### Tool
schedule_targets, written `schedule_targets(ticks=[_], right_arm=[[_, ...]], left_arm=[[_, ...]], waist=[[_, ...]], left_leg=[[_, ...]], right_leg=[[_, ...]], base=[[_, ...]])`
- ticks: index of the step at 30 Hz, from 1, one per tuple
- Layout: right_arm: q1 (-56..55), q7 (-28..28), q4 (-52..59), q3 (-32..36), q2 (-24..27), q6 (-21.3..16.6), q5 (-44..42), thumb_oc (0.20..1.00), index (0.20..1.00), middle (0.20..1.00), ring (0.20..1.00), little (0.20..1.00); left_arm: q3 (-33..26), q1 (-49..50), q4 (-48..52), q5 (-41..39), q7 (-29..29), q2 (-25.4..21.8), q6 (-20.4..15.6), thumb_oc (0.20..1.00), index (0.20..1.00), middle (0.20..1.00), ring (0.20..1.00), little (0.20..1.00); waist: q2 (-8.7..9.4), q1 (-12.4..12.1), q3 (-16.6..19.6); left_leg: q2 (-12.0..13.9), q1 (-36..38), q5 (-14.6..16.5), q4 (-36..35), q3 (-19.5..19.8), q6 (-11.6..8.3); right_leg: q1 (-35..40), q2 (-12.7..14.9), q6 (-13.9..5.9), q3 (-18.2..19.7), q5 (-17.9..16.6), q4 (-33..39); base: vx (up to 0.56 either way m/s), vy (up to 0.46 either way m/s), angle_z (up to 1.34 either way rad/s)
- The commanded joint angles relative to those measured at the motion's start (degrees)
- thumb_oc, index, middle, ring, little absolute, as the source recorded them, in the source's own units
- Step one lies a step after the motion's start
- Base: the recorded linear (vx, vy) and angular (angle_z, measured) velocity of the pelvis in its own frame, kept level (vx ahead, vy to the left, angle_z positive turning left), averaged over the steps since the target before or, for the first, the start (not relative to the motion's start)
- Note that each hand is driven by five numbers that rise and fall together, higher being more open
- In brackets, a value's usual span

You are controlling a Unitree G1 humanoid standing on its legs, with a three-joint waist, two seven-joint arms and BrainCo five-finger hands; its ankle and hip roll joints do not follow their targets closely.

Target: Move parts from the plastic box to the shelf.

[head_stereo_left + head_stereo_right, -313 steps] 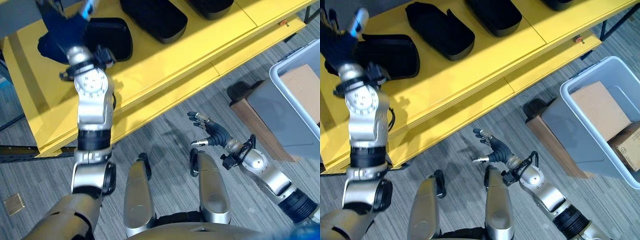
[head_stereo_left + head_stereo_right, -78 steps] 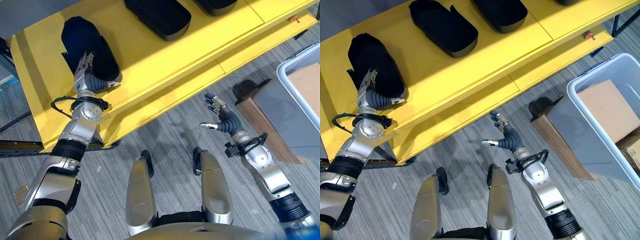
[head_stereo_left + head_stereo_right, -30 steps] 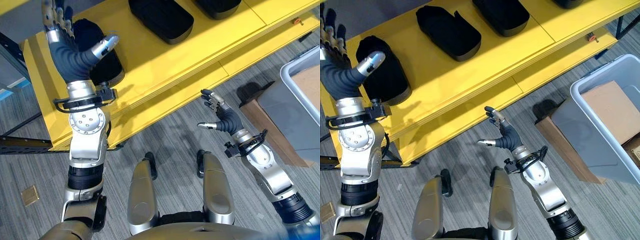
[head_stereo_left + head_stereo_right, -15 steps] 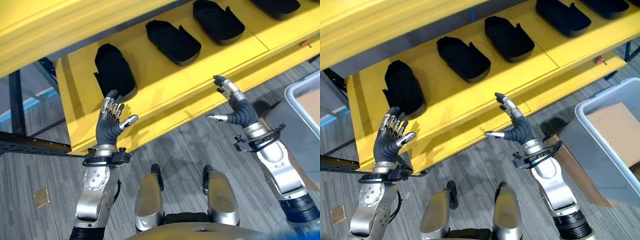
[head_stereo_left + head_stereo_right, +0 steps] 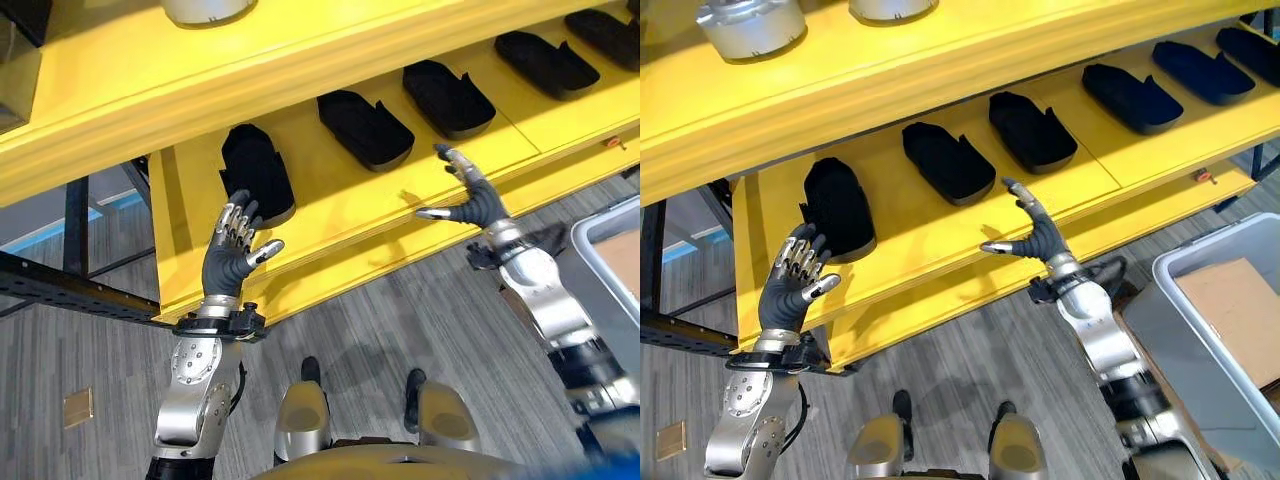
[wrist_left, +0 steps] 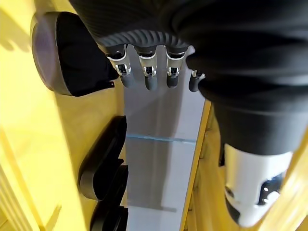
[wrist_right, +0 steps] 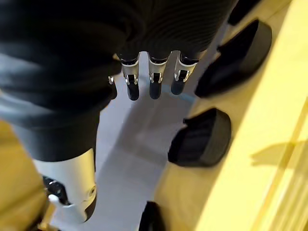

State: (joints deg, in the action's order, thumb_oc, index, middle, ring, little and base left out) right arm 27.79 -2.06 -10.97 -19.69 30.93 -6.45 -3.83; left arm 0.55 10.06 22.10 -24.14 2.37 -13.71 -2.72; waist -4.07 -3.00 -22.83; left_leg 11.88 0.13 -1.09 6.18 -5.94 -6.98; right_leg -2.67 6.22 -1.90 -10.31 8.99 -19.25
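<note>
I see my left hand [image 5: 232,262] raised with fingers straight and spread, thumb out, holding nothing, just in front of the yellow shelf [image 5: 340,215] and near the leftmost black part [image 5: 256,172]. My right hand [image 5: 1035,240] is likewise spread and empty, hovering over the shelf's front edge, near the second black part [image 5: 948,162] and third black part [image 5: 1032,132]. Three more black parts [image 5: 1132,97] lie further along the same level toward my right. On the upper level [image 5: 890,60] stand two silver round objects [image 5: 750,27]. The grey plastic box [image 5: 1215,330] sits on the floor at my right, with a brown cardboard piece [image 5: 1235,315] inside it.
</note>
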Motion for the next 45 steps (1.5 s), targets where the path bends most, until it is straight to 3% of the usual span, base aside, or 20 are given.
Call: schedule_targets(ticks=[1, 9, 14, 17, 30, 39, 40, 45], right_arm=[[6.58, -1.87, 1.51, -0.72, -0.41, -2.49, -0.37, 1.000, 1.000, 1.000, 1.000, 1.000], [19.65, -3.74, -9.66, -7.16, 1.33, -1.57, 0.42, 1.000, 1.000, 1.000, 1.000, 1.000], [35.44, -6.95, -22.22, -14.57, 3.14, -1.10, 3.48, 1.000, 1.000, 1.000, 1.000, 1.000], [40.02, -8.17, -23.05, -17.23, 4.45, -0.66, 4.65, 1.000, 1.000, 1.000, 1.000, 1.000], [46.96, -10.16, -22.25, -20.50, 5.47, -0.65, 6.31, 1.000, 1.000, 1.000, 1.000, 1.000], [54.06, -10.78, -29.80, -25.90, 3.60, -0.52, 5.13, 1.000, 1.000, 1.000, 1.000, 1.000], [58.93, -11.32, -37.59, -30.37, 2.05, -0.44, 4.02, 1.000, 1.000, 1.000, 1.000, 1.000], [62.00, -11.62, -42.78, -33.04, 0.69, -0.59, 2.97, 1.000, 1.000, 1.000, 1.000, 1.000]], left_arm=[[-0.55, 0.32, 4.00, -1.08, -1.12, -1.82, -2.35, 1.000, 1.000, 1.000, 1.000, 1.000], [0.78, -0.88, 4.17, -2.68, -1.26, -2.11, -1.50, 1.000, 1.000, 1.000, 1.000, 1.000], [2.62, -0.44, 4.97, -2.63, -0.77, -4.05, -1.83, 1.000, 1.000, 1.000, 1.000, 1.000], [2.29, -0.12, 4.90, -2.56, -0.14, -4.41, -1.92, 1.000, 1.000, 1.000, 1.000, 1.000], [2.07, -0.12, 5.30, -2.01, 0.64, -4.98, -2.09, 1.000, 1.000, 1.000, 1.000, 1.000], [2.22, 0.52, 5.94, -2.28, 1.15, -5.38, -2.47, 1.000, 1.000, 1.000, 1.000, 1.000], [2.10, 1.29, 5.90, -2.12, 1.56, -6.02, -2.73, 1.000, 1.000, 1.000, 1.000, 1.000], [2.18, 1.30, 6.06, -2.16, 1.82, -5.81, -2.96, 1.000, 1.000, 1.000, 1.000, 1.000]], waist=[[1.15, -1.48, -3.09], [-0.41, -2.32, -6.51], [-3.36, -2.07, -6.97], [-4.20, -1.80, -6.97], [-4.79, -1.72, -6.97], [-5.08, -2.77, -6.97], [-5.57, -4.43, -6.97], [-6.01, -5.13, -6.97]], left_leg=[[1.04, 1.88, -2.89, -2.43, -0.40, 1.75], [2.18, -0.41, -3.42, -1.31, 0.14, 1.00], [3.37, -5.98, -3.98, 0.96, 1.10, 0.20], [3.67, -7.45, -4.04, 1.43, 1.22, -0.06], [4.11, -9.39, -4.26, 1.99, 1.54, -0.36], [4.47, -10.62, -4.31, 2.07, 2.03, -0.76], [4.68, -12.31, -4.51, 1.90, 2.72, -1.06], [4.87, -13.03, -4.47, 2.09, 2.80, -1.22]], right_leg=[[-0.05, 1.76, -3.52, 4.45, -15.90, 0.51], [-1.30, 1.99, -3.44, 4.34, -16.48, 0.73], [-5.51, 2.17, -3.44, 4.09, -17.36, 0.66], [-6.89, 2.29, -3.52, 4.43, -17.67, 0.56], [-8.90, 2.28, -3.79, 5.12, -17.78, -0.78], [-10.32, 2.23, -4.04, 5.42, -18.04, -1.60], [-12.12, 2.20, -4.14, 5.60, -18.23, -2.18], [-12.82, 2.23, -4.18, 5.76, -18.35, -2.20]], base=[[-0.03, -0.027, 0.06], [-0.04, -0.023, 0.00], [-0.05, -0.010, -0.01], [0.00, 0.000, 0.00], [0.00, 0.001, -0.01], [0.00, 0.000, 0.00], [0.00, 0.000, 0.00], [0.00, 0.000, 0.00]])
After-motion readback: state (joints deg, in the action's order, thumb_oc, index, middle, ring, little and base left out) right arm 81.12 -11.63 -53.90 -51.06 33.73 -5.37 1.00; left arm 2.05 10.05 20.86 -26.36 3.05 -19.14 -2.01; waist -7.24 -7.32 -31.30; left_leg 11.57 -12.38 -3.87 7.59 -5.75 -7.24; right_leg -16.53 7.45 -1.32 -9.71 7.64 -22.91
